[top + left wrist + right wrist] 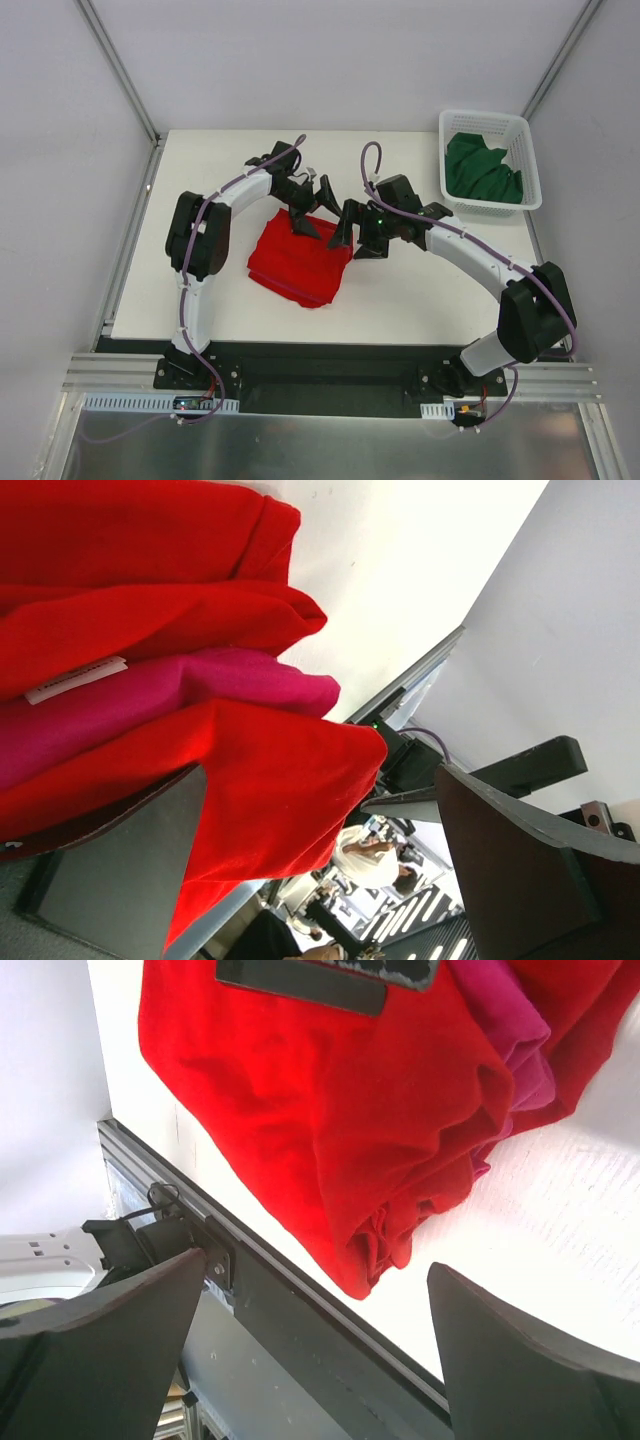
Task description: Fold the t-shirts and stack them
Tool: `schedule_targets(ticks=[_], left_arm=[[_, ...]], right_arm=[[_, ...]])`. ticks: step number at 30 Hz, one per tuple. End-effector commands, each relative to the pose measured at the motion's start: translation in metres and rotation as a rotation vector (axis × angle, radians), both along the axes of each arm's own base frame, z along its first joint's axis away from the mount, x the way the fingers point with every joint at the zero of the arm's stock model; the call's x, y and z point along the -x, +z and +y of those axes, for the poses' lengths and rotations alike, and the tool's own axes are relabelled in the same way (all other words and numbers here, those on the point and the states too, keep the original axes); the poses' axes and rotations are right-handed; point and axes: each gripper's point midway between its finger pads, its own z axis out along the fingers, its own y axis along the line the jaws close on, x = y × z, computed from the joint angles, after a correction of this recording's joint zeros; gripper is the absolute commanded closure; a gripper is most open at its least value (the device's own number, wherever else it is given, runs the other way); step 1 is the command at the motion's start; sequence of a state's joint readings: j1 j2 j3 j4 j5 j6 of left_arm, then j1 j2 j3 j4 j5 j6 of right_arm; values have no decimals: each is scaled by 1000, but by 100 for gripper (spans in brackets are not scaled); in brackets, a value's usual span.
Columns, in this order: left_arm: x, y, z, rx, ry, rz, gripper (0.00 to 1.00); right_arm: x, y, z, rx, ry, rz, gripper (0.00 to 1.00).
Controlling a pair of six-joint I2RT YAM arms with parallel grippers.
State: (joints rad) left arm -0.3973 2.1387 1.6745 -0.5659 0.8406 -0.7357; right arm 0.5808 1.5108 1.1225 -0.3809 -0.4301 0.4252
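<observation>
A folded bright red t-shirt (298,262) lies mid-table, and a magenta-pink t-shirt (190,695) shows as a layer between its red folds (150,600). A white label sticks out at the seam. My left gripper (312,208) hovers open over the pile's far edge; its jaws (320,870) hold nothing. Just off the pile's right corner my right gripper (357,238) is open too and empty (315,1355), looking down on the red cloth (330,1100) and a pink edge (515,1030). The dark green t-shirt (482,170) lies crumpled in the basket.
The white lattice basket (490,118) stands at the table's far right corner. A metal rail (300,1290) runs along the table's edge near the pile. White walls with aluminium posts enclose the table on the left, back and right.
</observation>
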Motion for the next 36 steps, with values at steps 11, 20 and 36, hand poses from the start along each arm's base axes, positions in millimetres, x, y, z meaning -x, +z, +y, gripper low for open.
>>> schedule_targets(ticks=[11,20,36], left_arm=[[10,28,11,27,-2,-39,1],[12,26,15,22,4,-33,1],[16,22,19,21,3,-20,1]], right_arm=[[-9,56,50,-203,39,-55,4],[6,9,69,-118,115,28,4],[24,-58,47,15,122,114,4]])
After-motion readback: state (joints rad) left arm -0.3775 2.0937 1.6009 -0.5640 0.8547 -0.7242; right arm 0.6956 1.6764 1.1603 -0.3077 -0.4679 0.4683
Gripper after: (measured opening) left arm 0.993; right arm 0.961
